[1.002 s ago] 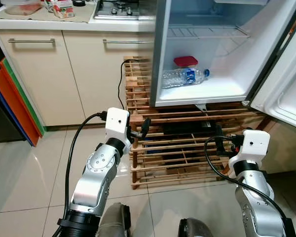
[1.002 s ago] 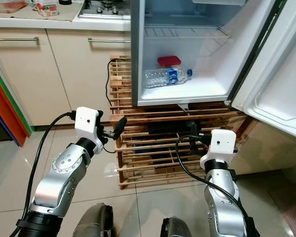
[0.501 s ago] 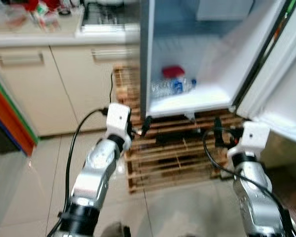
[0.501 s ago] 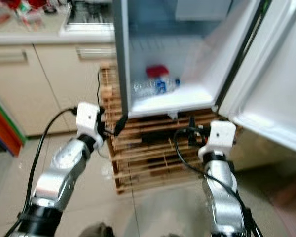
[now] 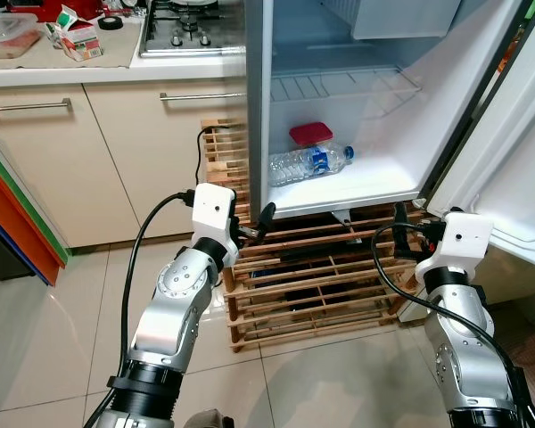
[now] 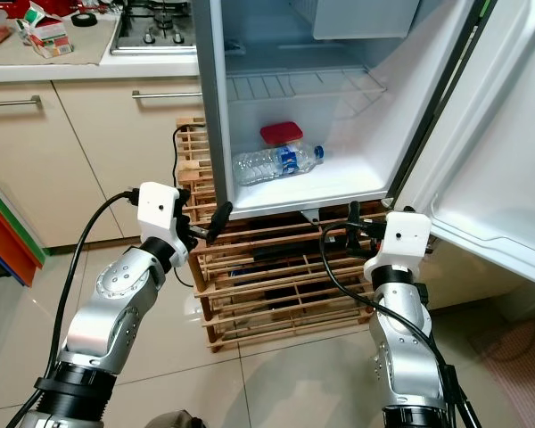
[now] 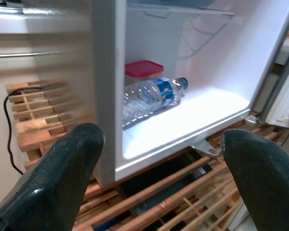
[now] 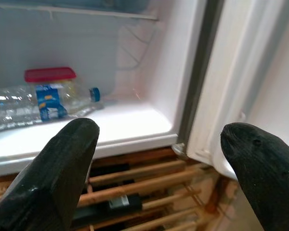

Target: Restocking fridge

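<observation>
The small fridge (image 5: 366, 185) stands open on a wooden pallet rack (image 5: 312, 276). On its floor lies a clear water bottle (image 5: 308, 164) with a blue label, and behind it a red-lidded container (image 5: 310, 135). A wire shelf (image 5: 339, 85) above them is bare. My left gripper (image 5: 260, 220) hangs open and empty in front of the fridge's lower left corner, with the bottle (image 7: 151, 98) ahead of it. My right gripper (image 5: 399, 219) is open and empty near the lower right corner, by the door hinge. The bottle (image 8: 38, 103) and container (image 8: 50, 74) lie ahead of it.
The fridge door (image 5: 517, 169) swings wide on the right, close to my right arm. Cream cabinets (image 5: 116, 152) and a counter with a hob (image 5: 192, 22), a carton (image 5: 76, 40) and a food box (image 5: 9, 27) stand left. Orange and green boards (image 5: 18, 214) lean at far left. A black cable (image 5: 201, 156) runs down the pallet.
The camera moved, blurring midway; the fridge now sits lower and further left in the picture, with more of the counter in view. Both arms keep their pose, grippers still open.
</observation>
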### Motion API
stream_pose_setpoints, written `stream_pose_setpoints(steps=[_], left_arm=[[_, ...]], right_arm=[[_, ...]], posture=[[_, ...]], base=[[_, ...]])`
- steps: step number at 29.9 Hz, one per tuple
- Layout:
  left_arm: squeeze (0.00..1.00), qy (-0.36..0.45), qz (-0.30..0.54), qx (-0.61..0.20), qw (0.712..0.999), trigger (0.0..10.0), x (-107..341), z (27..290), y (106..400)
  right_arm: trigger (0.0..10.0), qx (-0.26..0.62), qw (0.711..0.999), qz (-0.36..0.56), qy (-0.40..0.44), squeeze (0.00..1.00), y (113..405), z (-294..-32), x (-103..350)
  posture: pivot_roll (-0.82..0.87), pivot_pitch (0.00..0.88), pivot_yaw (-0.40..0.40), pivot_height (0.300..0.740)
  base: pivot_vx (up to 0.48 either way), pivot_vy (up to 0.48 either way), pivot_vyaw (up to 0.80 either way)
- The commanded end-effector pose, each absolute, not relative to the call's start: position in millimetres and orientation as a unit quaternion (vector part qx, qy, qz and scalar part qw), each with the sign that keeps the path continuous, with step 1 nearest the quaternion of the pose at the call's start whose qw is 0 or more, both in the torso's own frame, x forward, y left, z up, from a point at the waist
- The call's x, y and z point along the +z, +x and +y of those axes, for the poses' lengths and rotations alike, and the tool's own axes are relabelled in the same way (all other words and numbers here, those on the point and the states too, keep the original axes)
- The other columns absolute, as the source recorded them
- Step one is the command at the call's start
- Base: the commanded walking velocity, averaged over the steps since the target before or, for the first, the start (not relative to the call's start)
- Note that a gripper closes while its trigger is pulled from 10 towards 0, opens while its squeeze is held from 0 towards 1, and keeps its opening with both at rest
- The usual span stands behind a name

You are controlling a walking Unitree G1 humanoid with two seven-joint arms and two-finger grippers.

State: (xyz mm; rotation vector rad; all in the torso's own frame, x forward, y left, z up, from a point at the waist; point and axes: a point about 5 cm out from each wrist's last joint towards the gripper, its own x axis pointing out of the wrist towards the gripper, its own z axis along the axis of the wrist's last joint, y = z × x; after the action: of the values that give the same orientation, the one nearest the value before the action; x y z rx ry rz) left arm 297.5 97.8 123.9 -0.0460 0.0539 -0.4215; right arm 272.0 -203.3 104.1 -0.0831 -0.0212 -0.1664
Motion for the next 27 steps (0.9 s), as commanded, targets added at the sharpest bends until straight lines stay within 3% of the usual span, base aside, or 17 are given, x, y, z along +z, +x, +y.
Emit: stream_pose_setpoints(steps=[1,2,12,13,14,27], left_arm=[[0.00,-0.022,0.014,-0.212,0.977,10.0,127.6,95.7,296.3],[0.00,-0.021,0.014,-0.206,0.978,10.0,127.1,96.4,297.2],[0.00,-0.012,0.001,-0.218,0.976,10.0,130.3,92.3,295.5],[0.00,-0.014,0.001,-0.217,0.976,10.0,130.2,92.3,295.1],[0.00,-0.016,0.001,-0.215,0.977,10.0,130.2,92.8,294.8],[0.00,-0.037,-0.021,-0.227,0.973,10.0,136.5,90.3,289.9]], right_arm=[[10.0,-0.089,0.995,-0.008,-0.052,0.00,273.8,-205.4,104.5],[10.0,-0.090,0.995,-0.008,-0.045,1.00,273.1,-206.1,103.0],[10.0,-0.103,0.993,-0.011,-0.051,1.00,275.4,-210.5,105.2],[10.0,-0.102,0.993,-0.010,-0.050,0.96,275.8,-210.6,105.4],[10.0,-0.102,0.993,-0.010,-0.051,0.00,276.4,-210.7,105.7],[10.0,-0.091,0.994,-0.006,-0.059,0.00,279.9,-208.4,103.5]], posture=[[0.05,0.000,-0.033,0.740],[0.05,0.000,-0.034,0.740],[0.05,0.000,-0.041,0.740],[0.05,0.000,-0.041,0.740],[0.05,0.000,-0.040,0.740],[0.06,0.000,-0.042,0.740]], base=[[0.000,0.000,0.00],[0.000,0.000,0.00],[0.000,0.000,0.00],[0.000,0.000,0.00],[0.000,-0.480,0.00],[0.000,-0.480,0.00]])
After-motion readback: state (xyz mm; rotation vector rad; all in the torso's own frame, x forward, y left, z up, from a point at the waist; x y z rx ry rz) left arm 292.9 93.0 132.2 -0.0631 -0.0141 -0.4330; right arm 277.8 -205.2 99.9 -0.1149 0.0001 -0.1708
